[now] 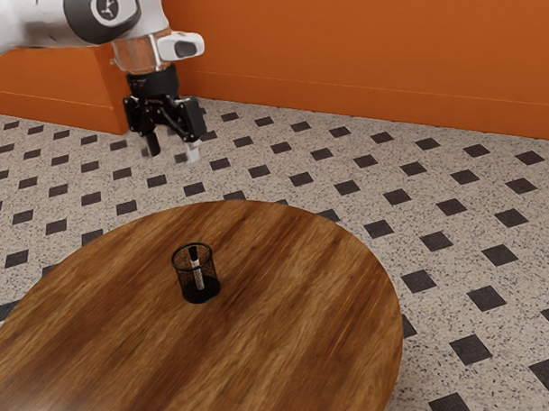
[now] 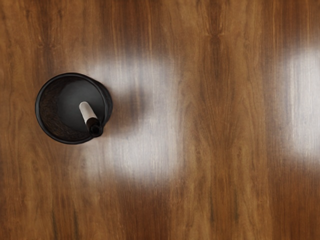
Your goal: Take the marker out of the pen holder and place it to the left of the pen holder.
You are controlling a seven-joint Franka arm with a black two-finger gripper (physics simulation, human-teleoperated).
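Note:
High above the table in the exterior view, the black gripper point(image 1: 172, 151) hangs open, its two fingers apart with nothing between them. Below it stands the black mesh pen holder point(image 1: 197, 273), upright on the wood. The marker point(image 1: 198, 269), white with a black end uppermost, leans inside the holder. In the wrist view the round pen holder point(image 2: 73, 108) is seen from above, and the marker point(image 2: 87, 113) rests with its black end against the rim.
A round brown wooden table point(image 1: 287, 304) carries the holder, with its curved edge beyond it. Past the table are a speckled floor with dark diamonds point(image 1: 397, 197) and an orange wall point(image 1: 368, 49). Bright reflections lie on the wood point(image 2: 225, 200) in the wrist view.

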